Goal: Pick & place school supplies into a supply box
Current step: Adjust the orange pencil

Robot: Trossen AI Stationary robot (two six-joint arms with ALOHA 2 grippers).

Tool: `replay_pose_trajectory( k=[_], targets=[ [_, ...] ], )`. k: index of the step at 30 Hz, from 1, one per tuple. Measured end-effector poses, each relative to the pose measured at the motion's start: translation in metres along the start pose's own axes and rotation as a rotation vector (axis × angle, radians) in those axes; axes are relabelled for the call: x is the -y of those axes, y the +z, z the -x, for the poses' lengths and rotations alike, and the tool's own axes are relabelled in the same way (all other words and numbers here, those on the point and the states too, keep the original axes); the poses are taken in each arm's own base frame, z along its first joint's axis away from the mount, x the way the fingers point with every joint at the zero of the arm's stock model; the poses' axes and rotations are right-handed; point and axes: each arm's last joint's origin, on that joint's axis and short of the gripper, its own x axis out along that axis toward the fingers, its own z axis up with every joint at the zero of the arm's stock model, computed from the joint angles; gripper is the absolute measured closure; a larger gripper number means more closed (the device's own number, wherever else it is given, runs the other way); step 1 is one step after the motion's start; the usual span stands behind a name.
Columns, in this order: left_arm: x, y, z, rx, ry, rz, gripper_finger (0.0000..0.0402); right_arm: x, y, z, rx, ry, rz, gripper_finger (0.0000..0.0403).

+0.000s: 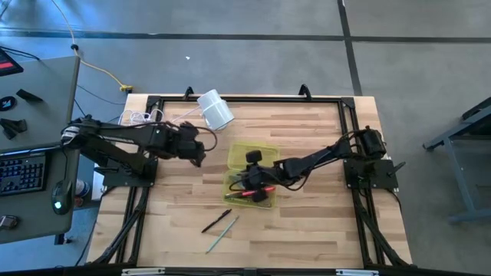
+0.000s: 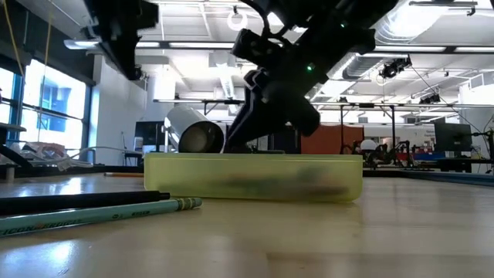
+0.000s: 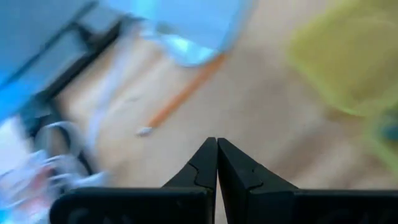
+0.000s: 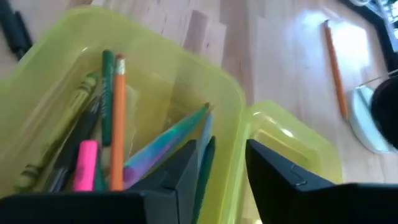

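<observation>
Right gripper (image 4: 221, 171), fingers spread, hovered over the translucent yellow-green plastic box (image 4: 236, 106), apparently releasing pencils; left gripper (image 3: 216, 163), pressed together, was moving, left of centre, above the worktop.

White cylinder (image 1: 215, 110) lies tipped at the table's (image 1: 322, 222) twelve o'clock edge. Coiled cord (image 1: 140, 117) sits at ten o'clock.

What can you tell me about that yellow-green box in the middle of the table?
The box is a shallow case of see-through yellow-green plastic with rounded corners. It lies flat on the wooden table, its lid open beside it. Pens and pencils lie inside. The right gripper, fingers open, hovers over its rim.
</observation>
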Motion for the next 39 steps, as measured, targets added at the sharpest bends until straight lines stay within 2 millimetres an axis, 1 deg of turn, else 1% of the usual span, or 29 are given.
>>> replay_pose_trajectory(
  k=[3, 7, 10, 15, 17, 22, 24, 26, 29, 31, 36, 39],
  targets=[
    [-0.011, -0.003, -0.008, -0.034, 0.111, 0.021, 0.0355, 0.000, 0.001, 0.000, 0.011, -0.005, -0.004, 0.0278],
    [-0.020, -0.008, -0.026, -0.154, 0.136, -0.017, 0.0355, 0.000, 0.001, 0.000, 0.013, 0.002, -0.005, 0.0278],
    [-0.025, -0.013, -0.048, -0.198, 0.162, 0.034, 0.0360, 0.000, 0.001, 0.000, 0.013, 0.002, -0.005, 0.0278],
    [-0.030, -0.026, -0.085, -0.211, 0.181, 0.104, 0.0389, 0.000, 0.001, 0.000, 0.013, 0.002, -0.005, 0.0278],
    [-0.031, -0.032, -0.098, -0.207, 0.181, 0.121, 0.0386, 0.000, 0.001, 0.000, 0.013, 0.002, -0.006, 0.0278],
    [-0.040, -0.044, -0.124, -0.226, 0.183, 0.199, 0.0359, 0.001, 0.002, 0.000, 0.019, -0.021, -0.027, 0.0279],
    [-0.045, -0.047, -0.132, -0.230, 0.196, 0.236, 0.0364, 0.001, 0.002, 0.000, 0.020, -0.018, -0.069, 0.0279],
    [-0.050, -0.049, -0.139, -0.228, 0.209, 0.276, 0.0377, 0.001, 0.003, 0.000, 0.025, -0.010, -0.098, 0.0279],
    [-0.057, -0.047, -0.148, -0.201, 0.216, 0.343, 0.0390, 0.000, 0.003, 0.000, 0.029, 0.006, -0.101, 0.0279],
    [-0.060, -0.044, -0.152, -0.173, 0.210, 0.385, 0.0387, 0.000, 0.003, 0.000, 0.032, 0.021, -0.100, 0.0279],
    [-0.066, -0.038, -0.165, -0.119, 0.147, 0.448, 0.0357, 0.000, 0.003, 0.000, 0.036, 0.036, -0.098, 0.0279],
    [-0.069, -0.040, -0.174, -0.130, 0.120, 0.465, 0.0362, 0.000, 0.003, 0.000, 0.036, 0.036, -0.098, 0.0279]
  ],
)
